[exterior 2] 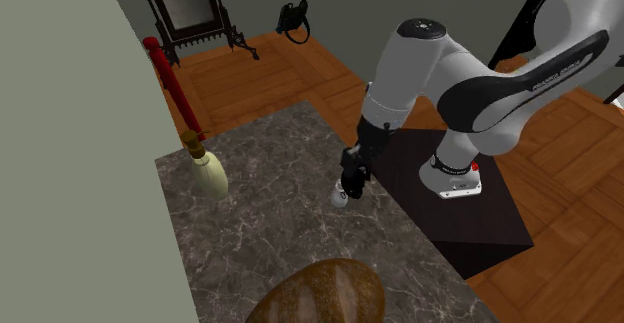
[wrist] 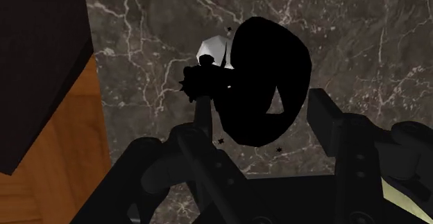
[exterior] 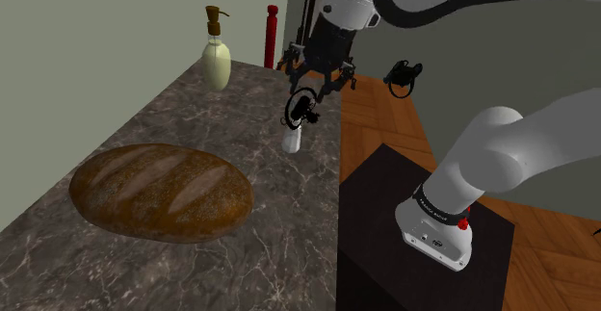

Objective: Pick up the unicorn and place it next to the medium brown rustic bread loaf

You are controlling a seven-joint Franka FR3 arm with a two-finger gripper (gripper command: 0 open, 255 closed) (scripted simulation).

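**Gripper at the unicorn at the counter's edge**

The unicorn [exterior: 295, 126], drawn all black, is above the dark marble counter [exterior: 193, 116] close to the edge that faces the stand [exterior: 385, 189]. A separate small white shaker stands on the marble below it. The gripper [exterior: 310, 90] is right over the unicorn, pointing down. In the wrist view the black body lies directly ahead of the hand. I cannot tell whether the hand is pinching the toy or standing spread around it.

The brown bread loaf [exterior: 159, 192] lies well apart from the unicorn, toward the shoulder view's lower left. A pale soap dispenser [exterior: 216, 57] with a brown pump stands at the counter's far end near the wall, with a red post [exterior: 271, 32] just beyond it. Past the counter is a wooden floor [exterior 2: 260, 76] with a dark-framed standing mirror [exterior 2: 188, 1] on it.
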